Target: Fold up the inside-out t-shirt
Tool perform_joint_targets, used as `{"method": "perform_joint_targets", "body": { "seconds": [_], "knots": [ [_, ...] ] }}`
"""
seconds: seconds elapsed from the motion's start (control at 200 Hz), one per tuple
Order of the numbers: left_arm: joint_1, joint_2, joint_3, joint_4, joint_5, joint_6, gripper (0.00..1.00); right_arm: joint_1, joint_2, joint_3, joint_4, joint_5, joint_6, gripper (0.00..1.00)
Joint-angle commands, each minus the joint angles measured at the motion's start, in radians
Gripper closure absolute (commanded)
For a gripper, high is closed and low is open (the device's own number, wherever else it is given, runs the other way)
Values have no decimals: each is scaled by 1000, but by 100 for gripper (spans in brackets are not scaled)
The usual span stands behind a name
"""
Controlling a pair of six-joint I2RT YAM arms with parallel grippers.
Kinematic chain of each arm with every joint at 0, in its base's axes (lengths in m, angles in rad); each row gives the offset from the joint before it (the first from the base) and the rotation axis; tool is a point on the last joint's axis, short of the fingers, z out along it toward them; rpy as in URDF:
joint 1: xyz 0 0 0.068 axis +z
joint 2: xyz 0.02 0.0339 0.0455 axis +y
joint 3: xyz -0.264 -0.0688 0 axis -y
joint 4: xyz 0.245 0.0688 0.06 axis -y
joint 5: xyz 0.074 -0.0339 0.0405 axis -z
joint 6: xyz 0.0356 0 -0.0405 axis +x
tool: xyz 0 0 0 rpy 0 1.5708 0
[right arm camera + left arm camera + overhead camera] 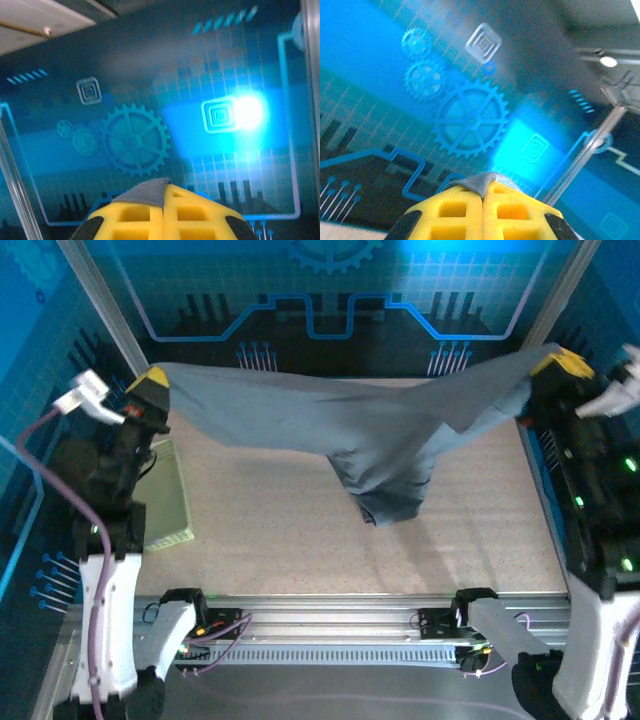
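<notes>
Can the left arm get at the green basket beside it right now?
Probably not as things stand. The basket lies close beside the arm, but the left gripper is shut on the t-shirt, which is stretched across to the right gripper.

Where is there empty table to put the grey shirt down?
The speckled beige table is bare along the front, between the silver metal rail and the hanging dark grey fabric t-shirt, and right of that. Crowded: the left edge, with the pale green basket, and the middle, where the t-shirt sags low.
</notes>
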Motion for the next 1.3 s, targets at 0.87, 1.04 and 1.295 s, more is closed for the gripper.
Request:
{"method": "perform_joint_targets", "body": {
  "seconds": [0.87, 1.04, 1.295],
  "knots": [
    [-19, 656, 163, -115, -26, 67, 100, 1, 610, 102, 139, 52, -151, 100],
    [-34, 918, 199, -48, 11, 42, 100, 8, 798, 7, 228, 55, -127, 100],
    [-52, 1243, 401, -72, 30, 40, 100, 11, 1163, 234, 157, 78, -108, 100]
  ]
}}
